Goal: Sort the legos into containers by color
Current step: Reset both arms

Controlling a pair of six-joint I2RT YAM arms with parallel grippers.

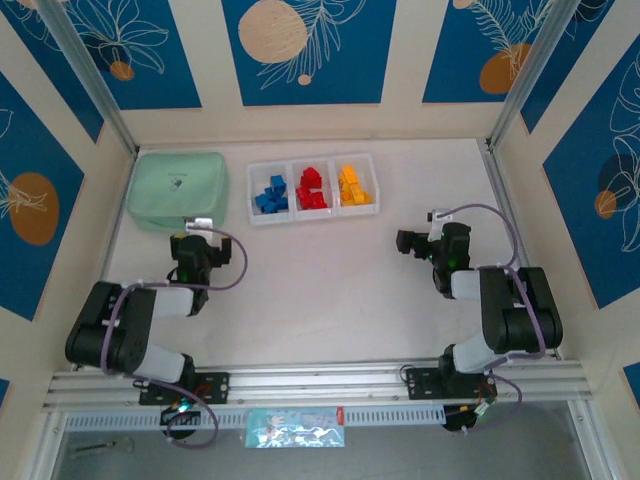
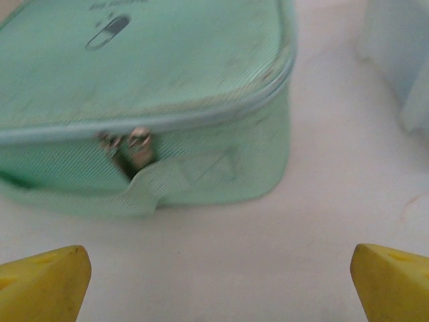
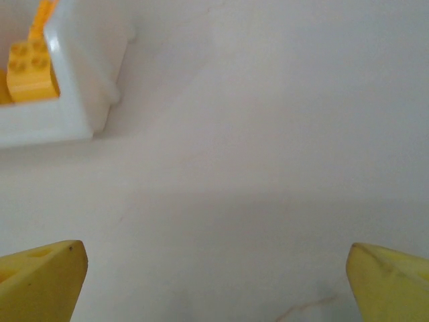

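Three colours of legos (image 1: 314,190) sit parted, blue, red and yellow, one to each bin of the containers (image 1: 313,216) by the tabletop's (image 1: 330,290) far edge, so I take it the left pincer (image 2: 218,282) and right pincer (image 3: 214,282) hang spread and empty because the sorting looks done.

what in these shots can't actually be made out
Top view: exact count of legos per color; too small and piled together.
Left wrist: print on the green pouch; blurred and cut by the top edge.
Right wrist: most of the bin holding yellow legos; cut off by the left edge.
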